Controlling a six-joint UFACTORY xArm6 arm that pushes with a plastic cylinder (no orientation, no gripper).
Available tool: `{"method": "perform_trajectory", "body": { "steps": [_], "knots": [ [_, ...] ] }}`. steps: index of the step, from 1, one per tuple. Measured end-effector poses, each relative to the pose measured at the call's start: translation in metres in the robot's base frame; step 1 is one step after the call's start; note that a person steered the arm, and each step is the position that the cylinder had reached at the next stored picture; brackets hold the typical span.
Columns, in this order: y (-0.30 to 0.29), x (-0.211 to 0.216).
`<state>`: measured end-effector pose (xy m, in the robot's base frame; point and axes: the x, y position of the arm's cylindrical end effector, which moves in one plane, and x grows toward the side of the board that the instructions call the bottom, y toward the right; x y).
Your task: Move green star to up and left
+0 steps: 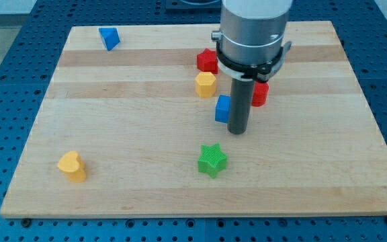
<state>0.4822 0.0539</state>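
Note:
The green star (211,160) lies on the wooden board (146,134) below the view's middle. My tip (238,131) is above and to the right of the star, a short gap away, not touching it. The tip stands right next to a blue block (222,108), on that block's right side. The rod comes down from the grey arm body at the view's top.
A yellow block (205,85) and a red block (207,60) sit above the blue block. Another red block (260,93) shows partly behind the rod. A blue triangular block (109,37) is at top left. A yellow heart-shaped block (72,166) is at bottom left.

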Motion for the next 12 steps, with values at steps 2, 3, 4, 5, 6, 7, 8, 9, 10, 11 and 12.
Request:
{"method": "perform_trajectory", "body": {
  "steps": [2,3,4,5,6,7,8,9,10,11,12],
  "knots": [
    [0.042,0.034],
    [0.047,0.075],
    [0.032,0.103],
    [-0.007,0.108],
    [-0.039,0.107],
    [-0.048,0.102],
    [-0.048,0.095],
    [-0.048,0.091],
    [-0.031,0.091],
    [-0.022,0.09],
    [-0.022,0.085]
  ]
}}
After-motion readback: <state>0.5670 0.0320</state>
